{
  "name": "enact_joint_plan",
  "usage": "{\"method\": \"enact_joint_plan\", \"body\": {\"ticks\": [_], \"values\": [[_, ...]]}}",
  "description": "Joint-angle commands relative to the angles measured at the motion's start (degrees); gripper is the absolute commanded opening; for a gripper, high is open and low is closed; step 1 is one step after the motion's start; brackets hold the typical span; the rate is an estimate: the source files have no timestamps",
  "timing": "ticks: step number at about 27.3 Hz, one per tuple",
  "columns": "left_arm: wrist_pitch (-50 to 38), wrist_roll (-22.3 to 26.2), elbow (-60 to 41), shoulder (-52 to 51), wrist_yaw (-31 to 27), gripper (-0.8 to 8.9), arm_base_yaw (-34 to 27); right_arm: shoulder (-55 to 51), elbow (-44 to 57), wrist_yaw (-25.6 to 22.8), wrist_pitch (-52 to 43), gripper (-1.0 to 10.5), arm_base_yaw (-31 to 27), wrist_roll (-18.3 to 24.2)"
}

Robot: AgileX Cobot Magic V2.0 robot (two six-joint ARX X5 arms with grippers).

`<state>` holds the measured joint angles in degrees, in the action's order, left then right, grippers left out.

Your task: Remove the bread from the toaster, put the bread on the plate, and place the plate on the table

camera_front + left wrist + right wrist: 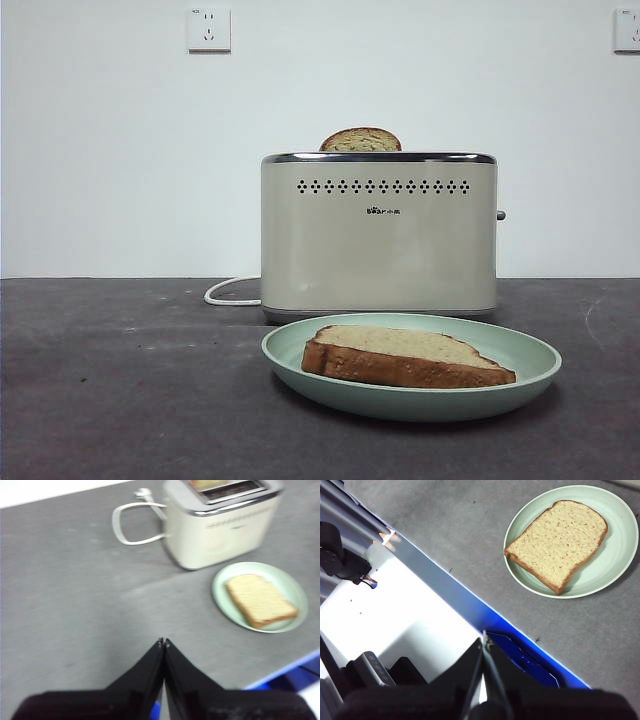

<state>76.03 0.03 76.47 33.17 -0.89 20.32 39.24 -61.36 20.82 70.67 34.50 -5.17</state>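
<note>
A slice of tan bread (pixel 405 355) (pixel 261 600) (pixel 557 542) with a dark crust lies flat on the mint-green plate (pixel 520 355) (pixel 295 587) (pixel 620 545). The plate rests on the dark grey table (pixel 120 380), just in front of the cream toaster (pixel 378 235) (pixel 220 527). A second slice (pixel 361 141) (pixel 206 484) pokes up from a toaster slot. My left gripper (pixel 163 642) is shut and empty, held high over the table, well away from the plate. My right gripper (pixel 484 642) is shut and empty, hovering above the table's front edge, apart from the plate.
The toaster's white cord (pixel 230 293) (pixel 125 527) loops on the table beside it. Two wall sockets (pixel 208 29) (pixel 627 29) sit on the white wall behind. The table's blue-lit front edge (pixel 470 607) and the robot's base (pixel 350 560) lie below the right gripper.
</note>
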Motion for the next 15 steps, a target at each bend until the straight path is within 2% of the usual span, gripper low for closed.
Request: {"method": "enact_joint_plan", "body": {"ticks": [1,4,7,8,11,15], "values": [[-11.8,3.4,-0.7,-0.6,-0.5,-0.04,-1.3,-0.2,0.4,-0.2,-0.2,0.0,0.1,-0.4],[-34.1,8.8,-5.7,-3.3,-0.4,-0.04,-7.0,-0.2,0.4,-0.2,-0.2,0.0,0.1,-0.4],[-56.0,9.7,-18.8,-8.6,-0.5,-0.04,-12.7,-0.2,0.4,-0.2,-0.2,0.0,0.1,-0.4],[-60.6,9.7,-22.9,-10.0,-0.5,-0.04,-13.9,-0.2,0.4,-0.2,-0.2,0.0,0.1,-0.4],[-70.8,9.7,-34.6,-14.0,-0.5,-0.04,-16.5,-0.2,0.5,-0.2,-0.2,0.0,0.1,-0.4],[-76.7,9.7,-47.8,-18.9,-0.5,-0.03,-18.6,-0.2,0.5,-0.2,-0.2,0.0,0.1,-0.4]]}}
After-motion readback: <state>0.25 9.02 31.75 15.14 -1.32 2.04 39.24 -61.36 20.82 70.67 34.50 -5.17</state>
